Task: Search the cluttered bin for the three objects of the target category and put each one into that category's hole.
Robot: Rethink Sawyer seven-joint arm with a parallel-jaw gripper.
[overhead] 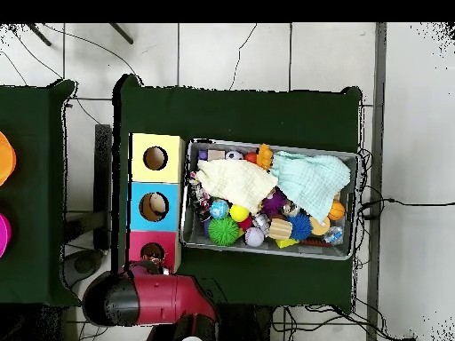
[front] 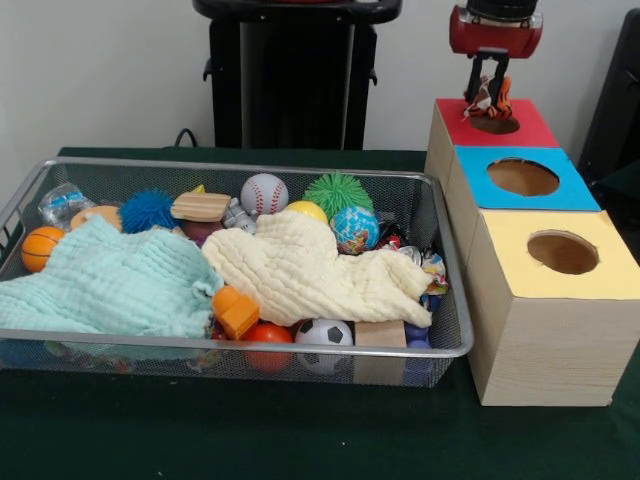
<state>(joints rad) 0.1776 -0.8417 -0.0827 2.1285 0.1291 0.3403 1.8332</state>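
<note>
The silver wire-mesh bin (front: 250, 344) sits on the green table, full of clutter; it also shows in the overhead view (overhead: 267, 249). Three wooden boxes stand to its right, with a red top (front: 530, 130), a blue top (front: 470, 165) and a yellow top (front: 610, 270), each with a round hole. My gripper (front: 490, 95) hangs right over the red box's hole (front: 494, 125). It is shut on a small orange, white and black striped toy (front: 488, 100), whose lower end reaches the hole's rim. In the overhead view the arm covers the gripper (overhead: 153, 263) at the red box (overhead: 135, 241).
In the bin lie a cream cloth (front: 310, 265) and a mint cloth (front: 110, 280) over other items. Around them are a baseball (front: 264, 193), a green spiky ball (front: 338, 193), a globe ball (front: 355, 229), a blue spiky ball (front: 148, 210), a soccer ball (front: 324, 335) and an orange basketball (front: 40, 248).
</note>
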